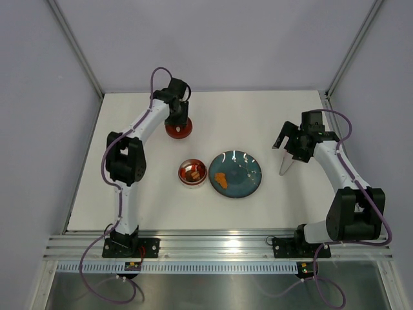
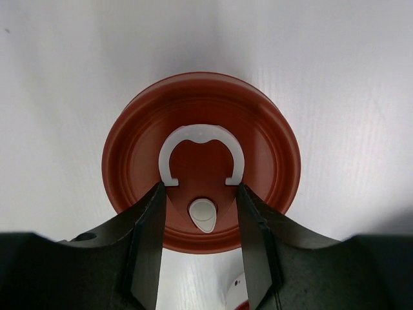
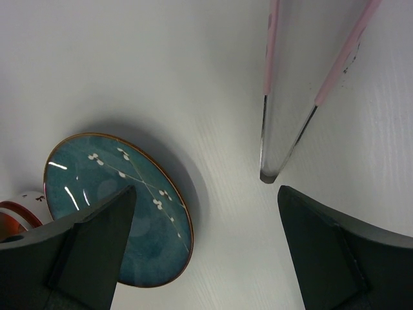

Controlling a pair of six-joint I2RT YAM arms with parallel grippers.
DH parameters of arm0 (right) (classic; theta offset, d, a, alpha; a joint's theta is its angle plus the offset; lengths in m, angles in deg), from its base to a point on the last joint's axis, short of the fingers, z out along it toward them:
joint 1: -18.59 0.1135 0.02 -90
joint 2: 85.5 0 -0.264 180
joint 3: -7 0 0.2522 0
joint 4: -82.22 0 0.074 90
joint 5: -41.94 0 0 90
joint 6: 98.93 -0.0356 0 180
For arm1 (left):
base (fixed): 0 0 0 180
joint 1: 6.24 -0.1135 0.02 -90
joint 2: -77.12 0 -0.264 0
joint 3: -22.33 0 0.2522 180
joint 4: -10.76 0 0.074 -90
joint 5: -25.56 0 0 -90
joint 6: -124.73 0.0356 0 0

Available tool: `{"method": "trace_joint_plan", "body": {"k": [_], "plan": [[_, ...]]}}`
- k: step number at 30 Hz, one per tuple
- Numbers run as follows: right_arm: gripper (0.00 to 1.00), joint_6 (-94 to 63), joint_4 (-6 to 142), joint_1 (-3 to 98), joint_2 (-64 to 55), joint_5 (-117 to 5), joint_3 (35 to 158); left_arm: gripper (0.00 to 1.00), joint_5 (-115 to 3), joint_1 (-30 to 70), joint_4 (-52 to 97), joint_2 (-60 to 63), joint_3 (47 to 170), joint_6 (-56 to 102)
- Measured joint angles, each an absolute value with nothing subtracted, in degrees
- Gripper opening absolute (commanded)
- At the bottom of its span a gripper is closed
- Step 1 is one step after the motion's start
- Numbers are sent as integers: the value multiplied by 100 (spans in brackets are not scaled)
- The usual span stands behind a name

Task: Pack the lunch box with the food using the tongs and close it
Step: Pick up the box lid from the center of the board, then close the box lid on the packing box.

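Observation:
The lunch box (image 1: 192, 172) stands open at the table's middle, with food pieces (image 1: 193, 174) inside. Its dark red lid (image 1: 179, 130) is up off the table, farther back. My left gripper (image 1: 177, 123) holds that lid (image 2: 200, 103) in the air. In the left wrist view, my left gripper (image 2: 200, 188) has a finger against each end of the white loop (image 2: 200, 132), shut on it. An orange food piece (image 1: 220, 179) lies on the teal plate (image 1: 248, 169). The pink-silver tongs (image 1: 286, 166) lie on the table right of the plate. My right gripper (image 1: 289, 143) hovers open just beside the tongs (image 3: 284, 97), with nothing between the jaws (image 3: 206, 213).
The teal plate (image 3: 129, 194) sits directly right of the lunch box, almost touching it. Grey walls close in the white table on three sides, and an aluminium rail (image 1: 213, 245) runs along the near edge.

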State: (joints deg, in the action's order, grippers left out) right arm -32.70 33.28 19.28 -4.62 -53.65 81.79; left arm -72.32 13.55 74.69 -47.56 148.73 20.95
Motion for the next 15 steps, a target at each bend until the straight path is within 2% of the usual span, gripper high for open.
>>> {"method": "trace_joint_plan", "body": {"k": [7, 15], "plan": [[99, -3272, 3331, 1928, -560, -5382, 8157, 1, -7232, 1416, 7414, -3690, 14222, 1971], [99, -3274, 3328, 1928, -654, -5485, 8059, 0, -7278, 2015, 7401, -2507, 12607, 1680]]}}
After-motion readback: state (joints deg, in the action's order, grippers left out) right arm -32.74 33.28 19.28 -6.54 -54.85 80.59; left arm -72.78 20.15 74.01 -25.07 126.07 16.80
